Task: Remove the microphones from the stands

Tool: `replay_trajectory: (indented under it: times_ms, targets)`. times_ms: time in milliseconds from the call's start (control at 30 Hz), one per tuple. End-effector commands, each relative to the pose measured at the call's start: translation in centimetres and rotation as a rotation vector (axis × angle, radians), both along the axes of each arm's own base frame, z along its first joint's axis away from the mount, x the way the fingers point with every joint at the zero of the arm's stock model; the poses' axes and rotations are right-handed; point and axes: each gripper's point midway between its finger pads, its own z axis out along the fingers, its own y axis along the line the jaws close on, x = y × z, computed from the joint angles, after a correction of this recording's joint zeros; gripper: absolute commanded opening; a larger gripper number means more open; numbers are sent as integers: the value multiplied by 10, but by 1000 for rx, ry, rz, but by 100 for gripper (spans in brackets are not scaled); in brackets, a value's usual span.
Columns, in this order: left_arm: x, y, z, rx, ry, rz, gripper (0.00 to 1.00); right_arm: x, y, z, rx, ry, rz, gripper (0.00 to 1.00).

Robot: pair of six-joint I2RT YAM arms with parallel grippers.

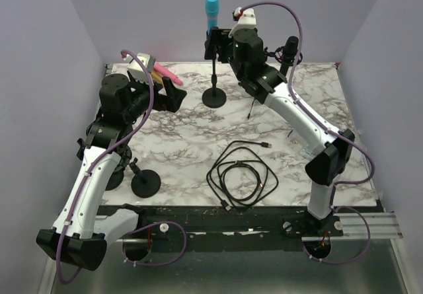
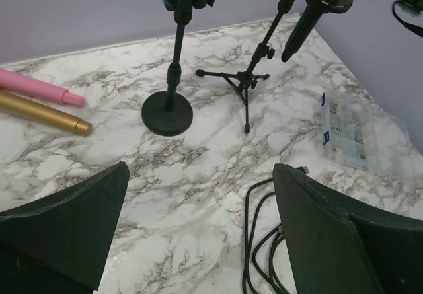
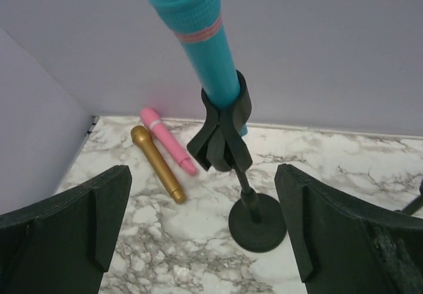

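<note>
Marble-patterned tabletop (image 1: 185,142) runs from the arm bases out to a pale lilac wall. Nearest you, a black cable (image 1: 241,175) lies coiled between the two arms, and a spare round-based stand (image 1: 145,183) sits close beside the left arm.

Your left gripper (image 2: 201,201) hovers above the table with its fingers spread wide and nothing between them. Ahead of it is the microphone stand (image 2: 173,76), with a tripod stand (image 2: 246,82) just right of that and a clear plastic packet (image 2: 344,132) further right.

Your right gripper (image 3: 201,201) is raised, also wide open and empty. The teal microphone (image 3: 201,36) rises straight ahead of it, roughly centred in the gap between the fingers and a little beyond their tips. It points head up, with its handle seated in the black clip (image 3: 225,125) on top of the stand. Neither finger touches microphone or clip. The stand's round base (image 3: 258,224) rests on the table below, slightly right of the gap's centre.

Beyond, to the left of this gripper, a gold microphone (image 3: 157,162) and a pink microphone (image 3: 168,142) lie just beside each other near the far wall.
</note>
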Motion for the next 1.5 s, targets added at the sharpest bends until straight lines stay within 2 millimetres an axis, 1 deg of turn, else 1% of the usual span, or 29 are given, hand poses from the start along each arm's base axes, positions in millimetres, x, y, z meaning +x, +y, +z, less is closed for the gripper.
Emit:
replay_trajectory:
  times_ms: [0,33,67,100,267,400,667,733,867,933,1133,1200,1367,1467]
  targets:
    - [-5,0,13,-29,-39,-17,94,28,13,-18,-73,56,27,100]
    - [-5,0,14,-40,-37,-23,94,35,16,-23,-89,54,24,100]
    - [-6,0,15,-50,-34,-31,94,39,17,-20,-91,47,18,100]
    - [-6,0,16,-60,-34,-32,94,44,19,-23,-100,46,14,100]
    - [-5,8,19,-102,-28,-24,94,60,27,-33,-119,24,1,100]
    - [-2,13,20,-124,-20,-14,94,73,28,-43,-150,5,-34,100]
    - [-3,17,21,-114,-36,-3,94,85,25,-52,-196,-17,-80,100]
    - [-3,17,20,-116,-34,-2,94,87,23,-53,-207,-21,-93,98]
    - [-1,17,18,-113,-29,-1,94,88,25,-57,-209,-25,-89,89]
    - [-1,17,18,-112,-29,2,94,89,26,-59,-212,-25,-87,82]
    - [1,16,16,-111,-23,-1,94,90,27,-64,-224,-21,-87,66]
    - [1,17,16,-111,-23,1,94,91,26,-64,-230,-23,-91,64]
    - [2,17,15,-112,-19,1,94,88,26,-62,-224,-19,-77,54]
    - [2,18,16,-115,-21,1,94,81,28,-54,-196,-17,-53,48]
